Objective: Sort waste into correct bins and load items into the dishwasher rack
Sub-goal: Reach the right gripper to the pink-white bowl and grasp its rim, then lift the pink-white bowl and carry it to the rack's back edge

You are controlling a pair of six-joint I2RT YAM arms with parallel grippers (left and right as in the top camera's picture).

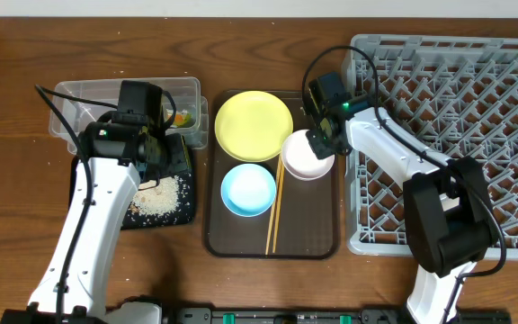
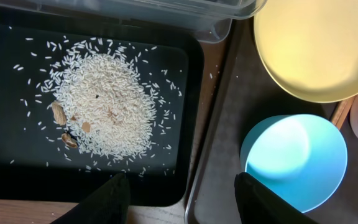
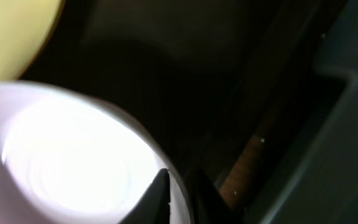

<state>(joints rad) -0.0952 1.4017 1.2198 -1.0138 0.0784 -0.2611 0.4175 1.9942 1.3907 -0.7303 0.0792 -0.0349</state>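
Rice (image 2: 101, 102) on black tray (image 2: 5, 168), wrapper (image 1: 182, 118) in tub (image 1: 88, 90); left end effector (image 2: 180, 190) agape, empty; right end effector (image 3: 178, 186) tight on pink bowl (image 3: 73, 155).

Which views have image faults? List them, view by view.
Overhead: evenly lit and sharp, no strong glare. Left wrist: crisp on the rice, mild glare inside the light blue bowl. Right wrist: blurred and mostly dark, with the pinkish-white bowl blown out to featureless white.
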